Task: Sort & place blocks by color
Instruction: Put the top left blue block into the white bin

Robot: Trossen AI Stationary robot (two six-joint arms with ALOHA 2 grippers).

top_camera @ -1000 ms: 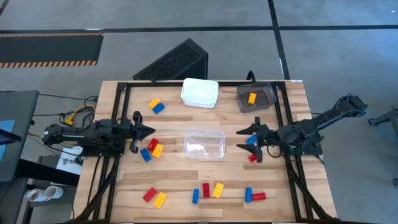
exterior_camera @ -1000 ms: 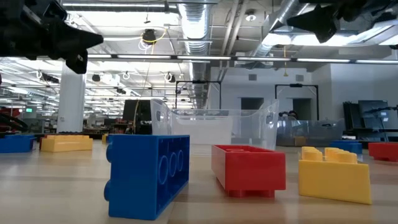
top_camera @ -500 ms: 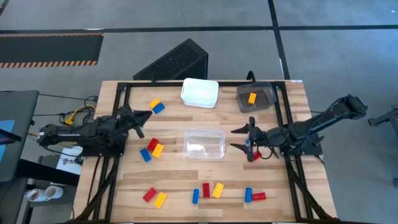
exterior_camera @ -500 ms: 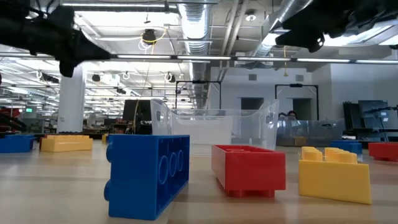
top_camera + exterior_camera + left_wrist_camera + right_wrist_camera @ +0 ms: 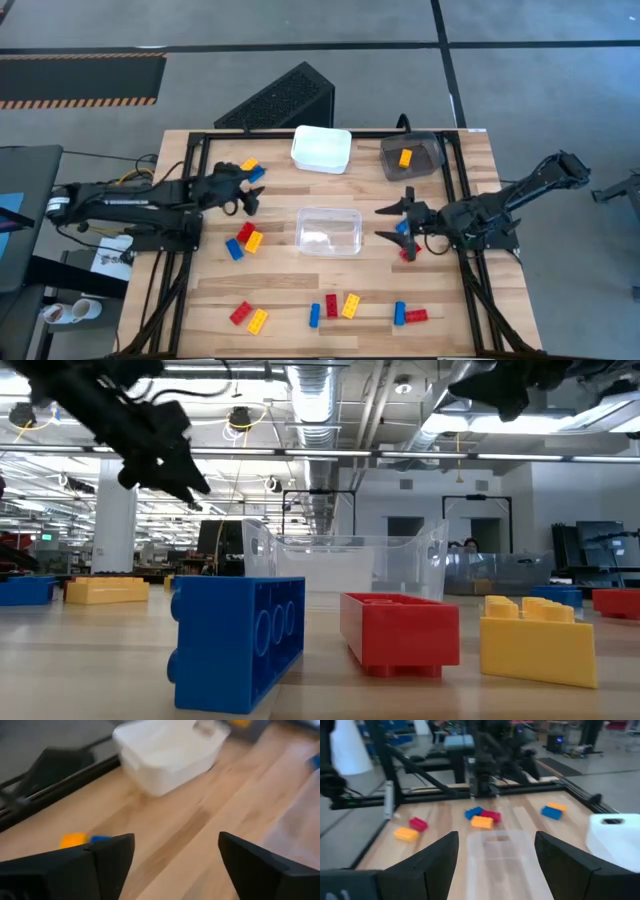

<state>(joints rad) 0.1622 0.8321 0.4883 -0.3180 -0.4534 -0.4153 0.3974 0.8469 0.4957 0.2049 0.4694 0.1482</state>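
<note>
Small red, blue and yellow blocks lie flat in scattered groups on the wooden table. A yellow-and-blue pair [image 5: 250, 170] lies at the far left, and a red, yellow and blue cluster [image 5: 241, 240] left of the clear bin [image 5: 328, 231]. More blocks [image 5: 331, 307] line the near edge. One yellow block [image 5: 405, 157] rests in the grey bin [image 5: 411, 157]. My left gripper [image 5: 246, 198] hovers open between the pair and the cluster, slanting down; in its wrist view [image 5: 175, 865] nothing is between the fingers. My right gripper [image 5: 392, 222] hangs open right of the clear bin, over a blue and a red block [image 5: 405, 240].
A white bin [image 5: 321, 149] stands at the far middle, the grey bin to its right, the clear bin mid-table. A black frame [image 5: 200, 140] runs along the table's left, far and right edges. Bare wood lies between the clear bin and the near row of blocks.
My left gripper has reached out from the table's left edge toward the middle and the far side, tipped from level to slanting down, and opened. No block has moved.
</note>
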